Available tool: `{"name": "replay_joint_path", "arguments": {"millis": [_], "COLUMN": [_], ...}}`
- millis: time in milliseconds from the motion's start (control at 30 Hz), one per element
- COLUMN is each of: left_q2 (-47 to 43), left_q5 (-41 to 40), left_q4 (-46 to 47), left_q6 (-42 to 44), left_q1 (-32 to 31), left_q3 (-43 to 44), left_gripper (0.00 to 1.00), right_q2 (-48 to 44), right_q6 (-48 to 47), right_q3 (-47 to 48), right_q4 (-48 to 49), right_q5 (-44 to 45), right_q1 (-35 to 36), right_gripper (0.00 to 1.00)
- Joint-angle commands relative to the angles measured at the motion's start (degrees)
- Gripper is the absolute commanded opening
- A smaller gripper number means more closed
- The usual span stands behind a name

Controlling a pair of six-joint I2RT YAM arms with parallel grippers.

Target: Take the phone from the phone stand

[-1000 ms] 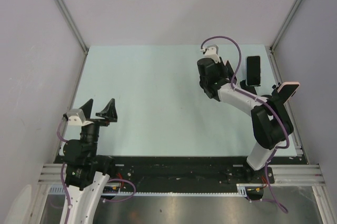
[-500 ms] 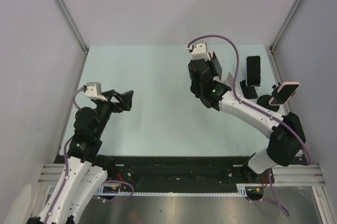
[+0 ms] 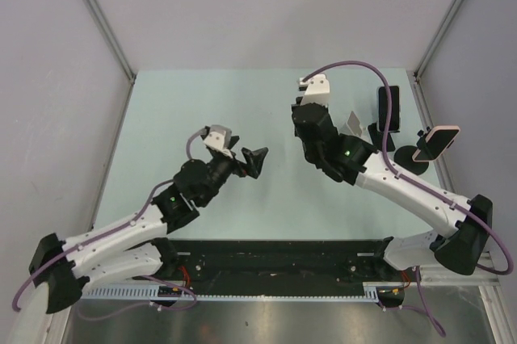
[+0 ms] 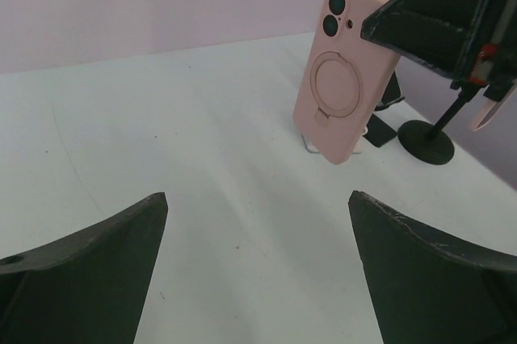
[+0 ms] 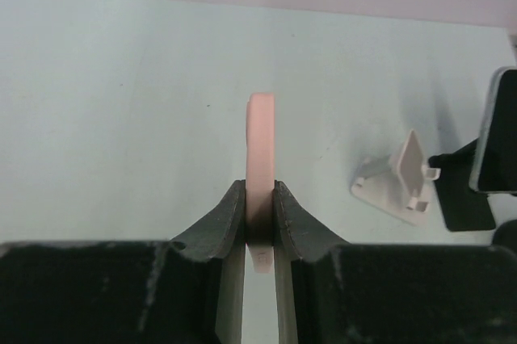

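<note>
Phone (image 4: 343, 69): pale pink case, matching pink ring on the back, black camera lenses. Edge-on it reads plain pink. Phone stand (image 5: 396, 178): white, no markings. Right gripper (image 5: 260, 199) and left gripper (image 4: 257, 199): matte black fingers, scuffed greyish at the edges. Arms (image 3: 404, 190): white shells, black joints, a small green light on each. Cables (image 3: 355, 65): purple. Table (image 3: 202, 110): pale mint, plain, a few dark specks. Second phone (image 3: 388, 106): black with a grey side, on a black holder (image 3: 380, 136). Third phone (image 3: 436, 142): pink rim, dark face, on a black pole mount (image 4: 426, 150). Walls (image 3: 258, 5): pale grey-lilac. Rails (image 3: 97, 13): silver.
</note>
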Motion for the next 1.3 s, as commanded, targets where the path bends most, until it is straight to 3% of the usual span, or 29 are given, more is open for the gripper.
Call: {"name": "replay_joint_path", "arguments": {"millis": [0, 233, 667, 833, 1067, 1267], "left_q2": [7.6, 19.1, 36.9, 41.1, 42.5, 43.7], "left_q5": [-5.6, -10.8, -32.4, -37.6, -38.7, -38.8], "left_q4": [12.3, 19.6, 30.8, 34.6, 41.8, 45.9], "left_q6": [5.3, 11.8, 22.6, 25.2, 30.7, 34.2], "left_q1": [-4.0, -10.9, -18.0, -18.1, -19.1, -20.1], "left_q3": [3.3, 5.3, 8.1, 9.6, 9.5, 9.5], "left_gripper": [1.00, 1.00, 0.98, 0.90, 0.82, 0.60], "right_q2": [-3.5, -4.1, -8.2, -9.7, -10.7, -10.7], "right_q6": [11.0, 21.0, 27.6, 29.5, 32.1, 33.8], "right_q3": [3.3, 3.0, 0.4, -0.6, -2.1, -2.7], "right_q4": [-2.9, -6.4, -6.2, -6.7, -7.2, -7.1], "right_q5": [-5.5, -8.0, -10.7, -11.0, -12.8, -13.7], "right_q1": [1.0, 2.0, 2.1, 1.9, 1.2, 0.5], "right_gripper": [0.00, 0.00, 0.00, 0.00, 0.00, 0.00]}}
